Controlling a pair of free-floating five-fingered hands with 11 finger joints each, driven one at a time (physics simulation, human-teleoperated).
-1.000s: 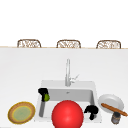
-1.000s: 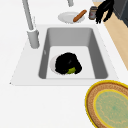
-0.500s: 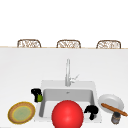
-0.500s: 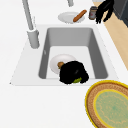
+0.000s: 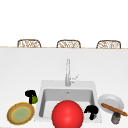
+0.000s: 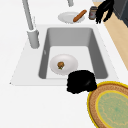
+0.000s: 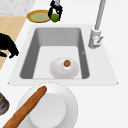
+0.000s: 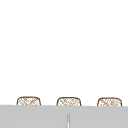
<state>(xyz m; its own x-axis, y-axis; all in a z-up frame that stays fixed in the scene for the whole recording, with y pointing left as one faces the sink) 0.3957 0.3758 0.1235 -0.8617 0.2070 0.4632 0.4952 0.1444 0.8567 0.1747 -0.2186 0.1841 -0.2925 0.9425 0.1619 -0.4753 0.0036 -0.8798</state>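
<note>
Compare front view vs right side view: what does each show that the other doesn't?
Front view alone: a big red ball in front of the sink and three chair backs behind the counter.

Right side view alone: a white dish on the sink floor with a small brown thing on it.

Both: the left hand curled round a green fruit by the yellow plate, the right hand at the sink's edge, the faucet, and the white plate with a brown stick.

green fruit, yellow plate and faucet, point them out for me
green fruit (image 7: 54,17): right side view, on its rounded front, in the left robot hand (image 7: 56,8).
yellow plate (image 5: 20,114): front view, on its greenish middle.
faucet (image 5: 67,72): front view, on its upright neck.
</note>
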